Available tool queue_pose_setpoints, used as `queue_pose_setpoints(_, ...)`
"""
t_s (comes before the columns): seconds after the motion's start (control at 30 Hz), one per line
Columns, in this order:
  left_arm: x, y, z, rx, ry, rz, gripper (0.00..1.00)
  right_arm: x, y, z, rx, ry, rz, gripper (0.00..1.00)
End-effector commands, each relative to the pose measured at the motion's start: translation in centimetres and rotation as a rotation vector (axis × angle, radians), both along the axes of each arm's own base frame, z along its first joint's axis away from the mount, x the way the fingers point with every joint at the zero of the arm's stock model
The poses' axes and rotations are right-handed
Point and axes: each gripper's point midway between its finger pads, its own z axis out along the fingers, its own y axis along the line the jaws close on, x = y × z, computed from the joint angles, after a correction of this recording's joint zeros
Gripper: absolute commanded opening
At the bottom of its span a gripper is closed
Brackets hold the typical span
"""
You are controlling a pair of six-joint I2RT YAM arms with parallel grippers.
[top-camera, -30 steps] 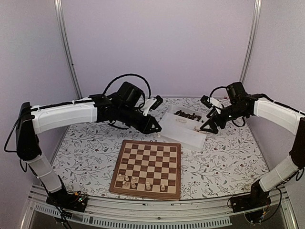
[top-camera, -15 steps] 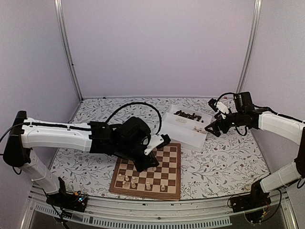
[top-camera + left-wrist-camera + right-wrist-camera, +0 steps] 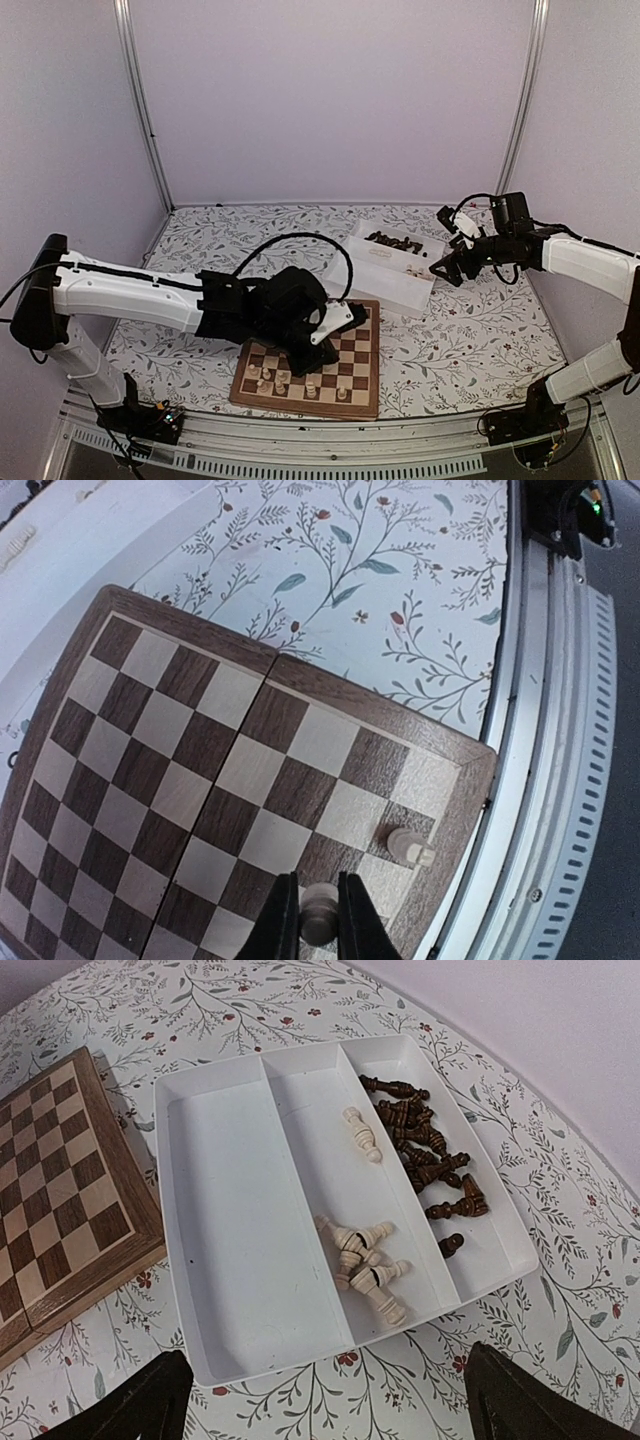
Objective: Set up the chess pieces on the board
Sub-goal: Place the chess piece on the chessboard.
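Cream piece [image 3: 319, 916] low in wrist view, left gripper [image 3: 318, 932] pinching it, arm [image 3: 130, 295] hiding it overhead; right gripper [image 3: 445, 268] gaping over tray [image 3: 250, 1210].

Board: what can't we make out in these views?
- Top: the left arm covers the board's middle squares.
- Left wrist: the cream piece in the left gripper is seen end-on; type unclear.
- Top: near-row pieces too small to identify.
- Right wrist: only a board corner shows; the left edge crops the rest.
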Motion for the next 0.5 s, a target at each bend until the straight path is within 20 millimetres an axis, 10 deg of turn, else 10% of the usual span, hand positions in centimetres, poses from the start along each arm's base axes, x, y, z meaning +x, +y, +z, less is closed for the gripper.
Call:
queue_pose_setpoints(0.0,-1.7,-0.4,-0.2,-0.024,0.006,-0.064,0.04,0.1,0.1,-0.4,0.005,0.005,0.011,0.99)
queue_pose_setpoints(0.47,-2.9,-0.8,-1.8,-0.007,0.023,-0.111,0.05,-0.3,0.4,-1.1,0.006,0.034,0.036,0.99)
